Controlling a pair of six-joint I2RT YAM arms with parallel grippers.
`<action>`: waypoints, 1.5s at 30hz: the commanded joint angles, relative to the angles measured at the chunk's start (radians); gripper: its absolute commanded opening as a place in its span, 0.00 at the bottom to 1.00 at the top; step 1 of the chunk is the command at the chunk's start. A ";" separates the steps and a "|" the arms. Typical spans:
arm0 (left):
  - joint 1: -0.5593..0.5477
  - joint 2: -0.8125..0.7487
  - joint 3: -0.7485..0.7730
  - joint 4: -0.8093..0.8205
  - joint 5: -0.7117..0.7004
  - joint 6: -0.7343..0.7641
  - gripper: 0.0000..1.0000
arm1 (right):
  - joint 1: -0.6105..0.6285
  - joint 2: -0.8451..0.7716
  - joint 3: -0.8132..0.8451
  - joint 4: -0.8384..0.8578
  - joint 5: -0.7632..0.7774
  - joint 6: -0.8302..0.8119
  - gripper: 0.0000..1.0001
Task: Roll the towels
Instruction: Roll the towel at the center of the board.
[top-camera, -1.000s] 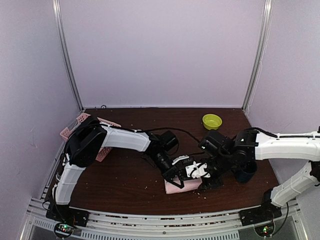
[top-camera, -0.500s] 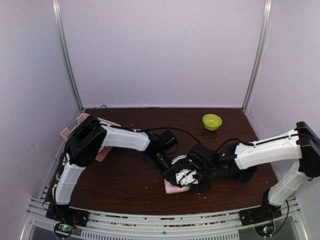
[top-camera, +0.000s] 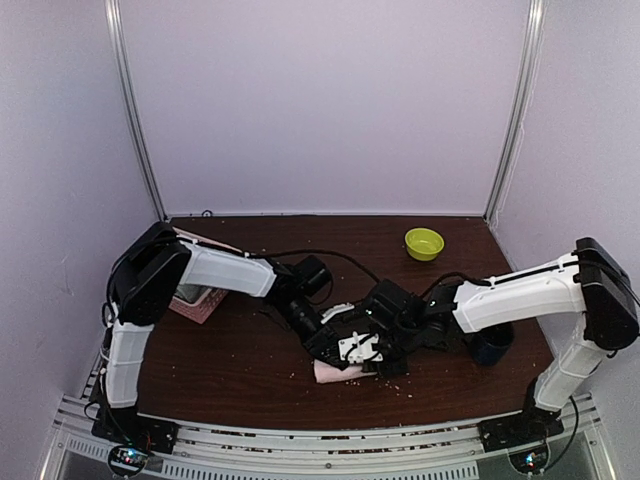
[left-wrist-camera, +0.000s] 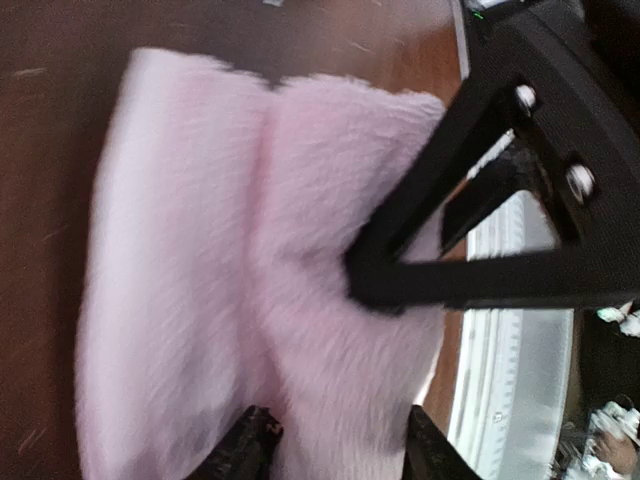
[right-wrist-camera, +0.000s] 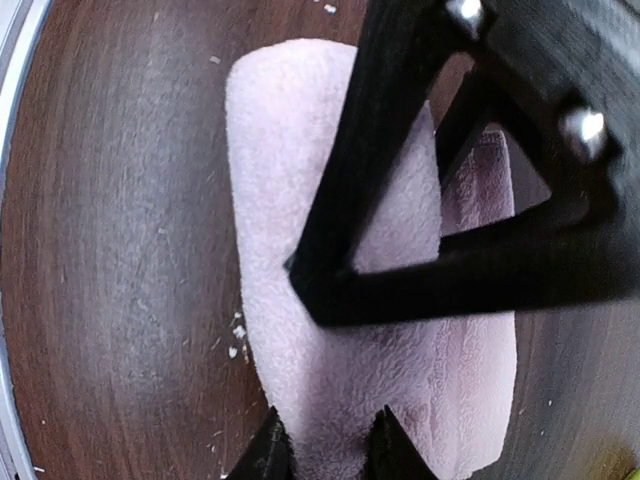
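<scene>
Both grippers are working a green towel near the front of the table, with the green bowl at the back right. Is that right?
Only the colour is wrong: the towel is pale pink, as both wrist views show. The left gripper and right gripper are on it near the front, and the green bowl sits back right.

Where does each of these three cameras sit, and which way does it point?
Top external: fixed above and behind the arms, looking down at the table; both arms show, meeting over the pink towel.
Left wrist: on the left arm, looking close down at the towel; the left gripper shows its fingertips at the bottom edge.
Right wrist: on the right arm, same close downward look; the right gripper shows its fingertips at the bottom.
Shared: both wrist views show that towel, with the other arm's black gripper crossing it.
</scene>
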 joint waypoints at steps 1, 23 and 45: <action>0.084 -0.157 -0.118 0.022 -0.289 0.000 0.48 | -0.062 0.075 0.048 -0.204 -0.135 0.006 0.24; -0.307 -0.620 -0.465 0.442 -1.220 0.298 0.57 | -0.375 0.679 0.743 -0.816 -0.545 -0.101 0.17; -0.348 -0.156 -0.199 0.338 -1.113 0.388 0.55 | -0.377 0.706 0.815 -0.850 -0.631 -0.083 0.20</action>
